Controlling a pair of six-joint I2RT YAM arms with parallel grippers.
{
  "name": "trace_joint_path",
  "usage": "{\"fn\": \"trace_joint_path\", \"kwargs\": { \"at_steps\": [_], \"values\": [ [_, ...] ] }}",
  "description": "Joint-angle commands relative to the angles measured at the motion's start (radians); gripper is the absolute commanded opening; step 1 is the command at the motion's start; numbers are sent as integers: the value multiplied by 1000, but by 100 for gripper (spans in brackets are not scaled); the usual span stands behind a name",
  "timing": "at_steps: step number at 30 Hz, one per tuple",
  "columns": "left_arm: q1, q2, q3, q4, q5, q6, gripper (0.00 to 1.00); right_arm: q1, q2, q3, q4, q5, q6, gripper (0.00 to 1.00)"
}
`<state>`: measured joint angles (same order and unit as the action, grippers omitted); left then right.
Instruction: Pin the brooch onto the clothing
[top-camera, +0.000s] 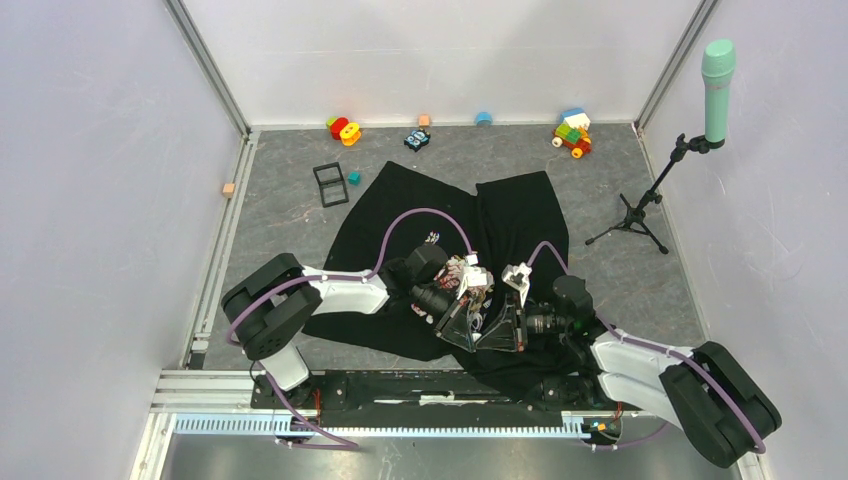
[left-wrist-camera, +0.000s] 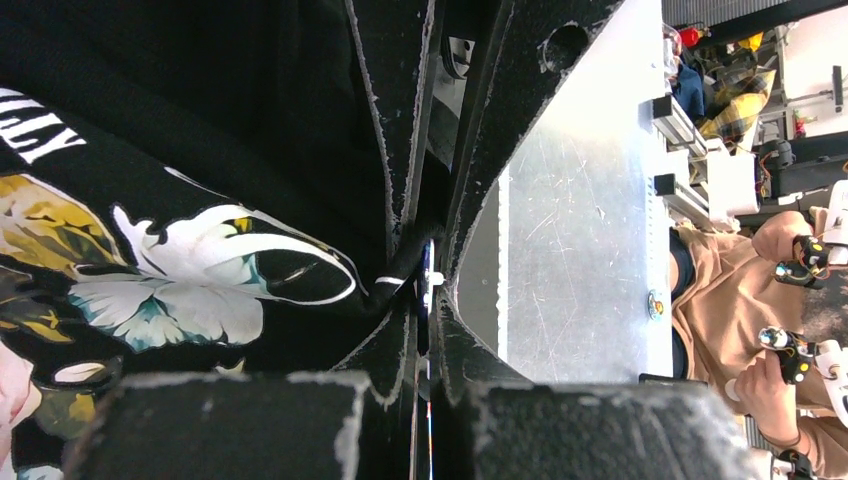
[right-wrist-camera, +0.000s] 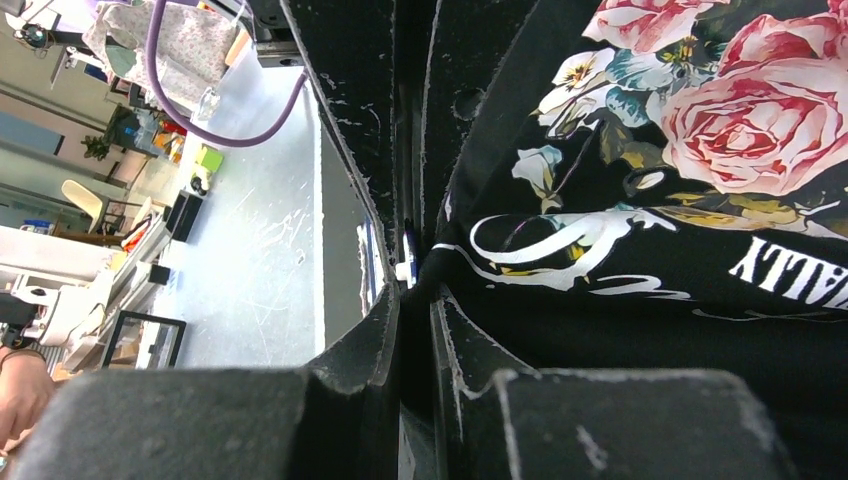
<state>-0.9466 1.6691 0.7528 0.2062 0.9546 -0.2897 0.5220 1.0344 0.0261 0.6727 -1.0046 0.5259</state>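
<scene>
The clothing (top-camera: 450, 210), a black T-shirt with a rose print (right-wrist-camera: 740, 130), lies spread over the table. My two grippers meet tip to tip over its near part. My left gripper (left-wrist-camera: 429, 288) is shut on the brooch (left-wrist-camera: 427, 268), a thin disc seen edge-on with a small white nub. My right gripper (right-wrist-camera: 418, 290) is shut on a raised fold of the clothing (right-wrist-camera: 425, 275). The brooch (right-wrist-camera: 408, 245) stands right against that fold. In the top view the left gripper (top-camera: 468, 292), the right gripper (top-camera: 506, 297) and their wrists hide all but a small white bit of the brooch.
A black square frame (top-camera: 330, 184) and a teal cube (top-camera: 354, 178) lie beyond the shirt's left corner. Toys (top-camera: 345, 129), a toy car (top-camera: 417, 139) and a block truck (top-camera: 572, 133) line the back wall. A microphone stand (top-camera: 640, 215) rises at the right.
</scene>
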Motion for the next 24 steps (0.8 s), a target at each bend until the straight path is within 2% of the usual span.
{"fn": "trace_joint_path", "kwargs": {
  "at_steps": [1,16,24],
  "values": [
    [-18,-19,34,65,55,9,2,2,19,37,-19,93,-33,6],
    [-19,-37,28,65,43,7,2,1,75,78,-90,172,-41,1],
    [-15,-36,27,10,-40,32,2,-4,62,66,-120,231,-45,0]
  ]
}}
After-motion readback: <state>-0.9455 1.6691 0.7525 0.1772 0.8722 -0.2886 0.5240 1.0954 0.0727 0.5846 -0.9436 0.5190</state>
